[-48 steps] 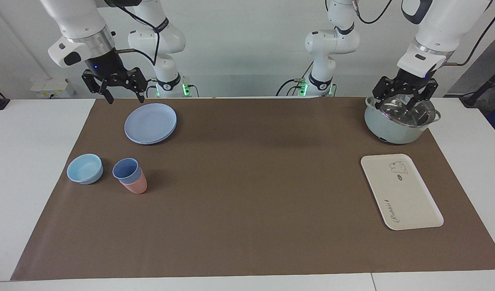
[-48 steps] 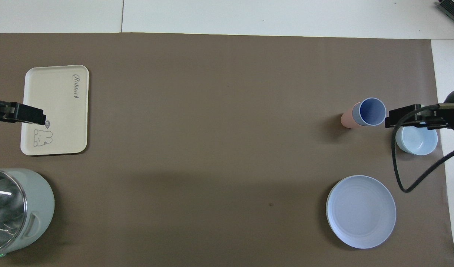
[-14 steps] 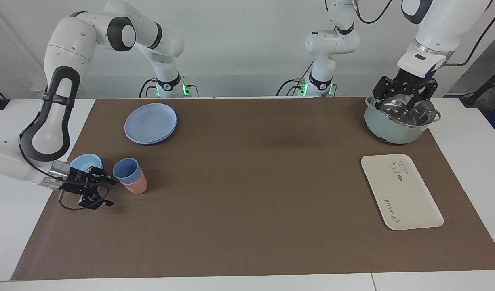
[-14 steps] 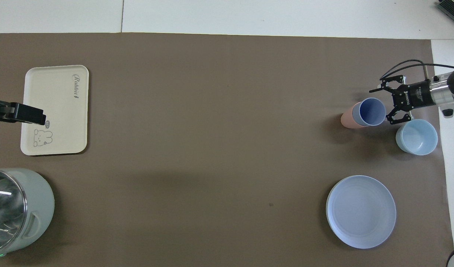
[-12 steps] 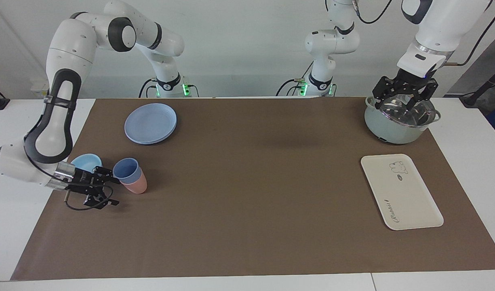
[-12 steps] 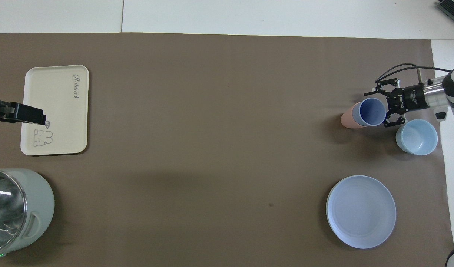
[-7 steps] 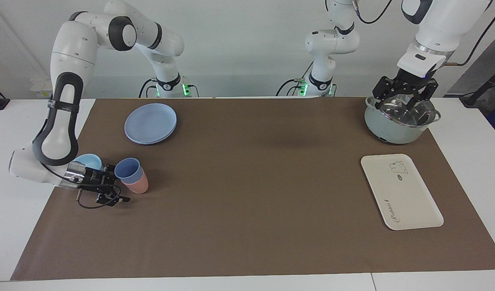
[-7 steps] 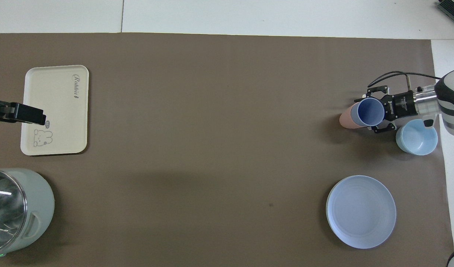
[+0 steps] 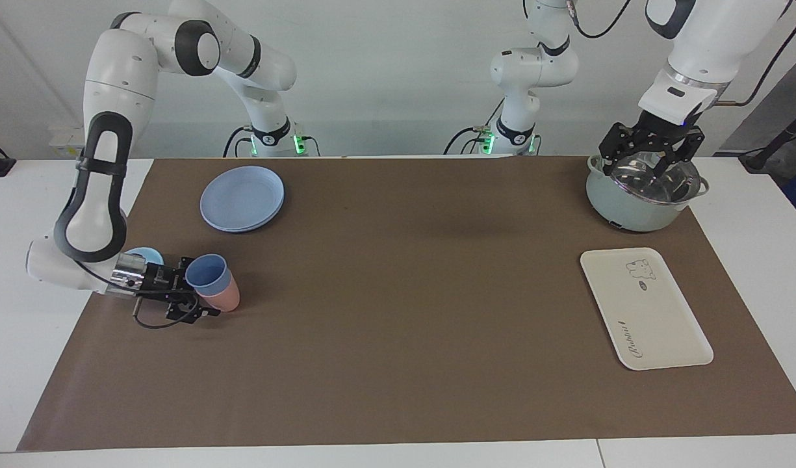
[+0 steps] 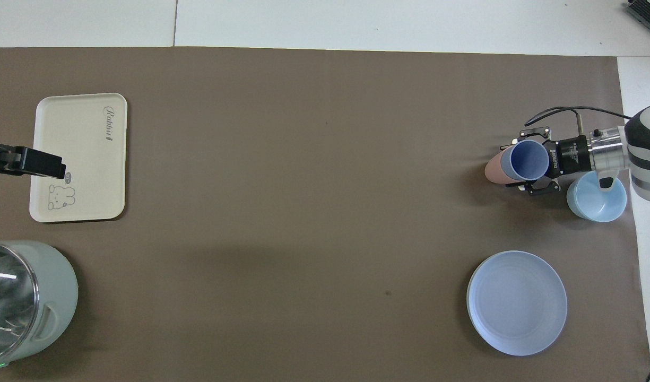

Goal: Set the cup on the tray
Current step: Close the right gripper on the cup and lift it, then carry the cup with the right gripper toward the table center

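The blue cup stands nested in a pink tumbler at the right arm's end of a brown mat on a white desk — the right pincer straddles it, fingers apart. The cream tray lies well apart. The left pincer, spread wide, hovers over the tray; pale wall.

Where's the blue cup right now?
The blue cup sits nested in the pink cup at the right arm's end of the table, beside the light-blue bowl, with the right gripper around it.
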